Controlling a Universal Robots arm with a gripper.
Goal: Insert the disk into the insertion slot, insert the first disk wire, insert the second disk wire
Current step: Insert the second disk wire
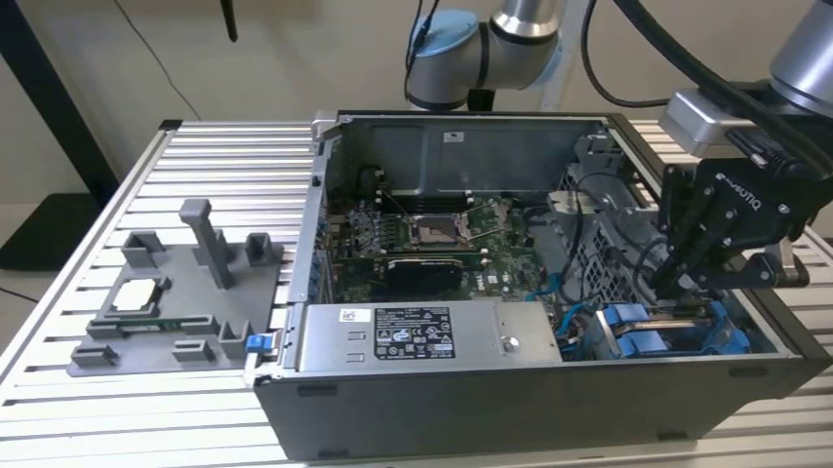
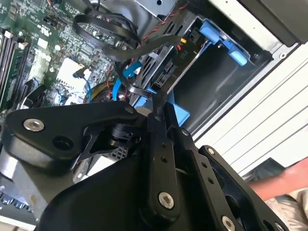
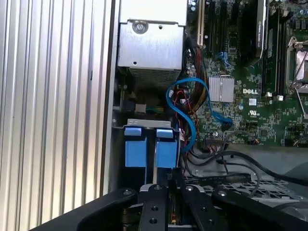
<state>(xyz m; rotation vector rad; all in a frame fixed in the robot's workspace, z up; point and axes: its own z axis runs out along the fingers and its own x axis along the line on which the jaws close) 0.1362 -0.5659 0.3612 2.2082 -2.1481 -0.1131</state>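
While the exterior view shows the gripper lowered into the open computer case | first wrist view shows blue tabs of the insertion slot just beyond fingertips | fingers pressed together, grasp contents indiscernible | disk location indiscernible.

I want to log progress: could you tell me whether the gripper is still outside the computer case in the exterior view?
No, the gripper reaches down inside the open case, just above the blue-railed insertion slot.
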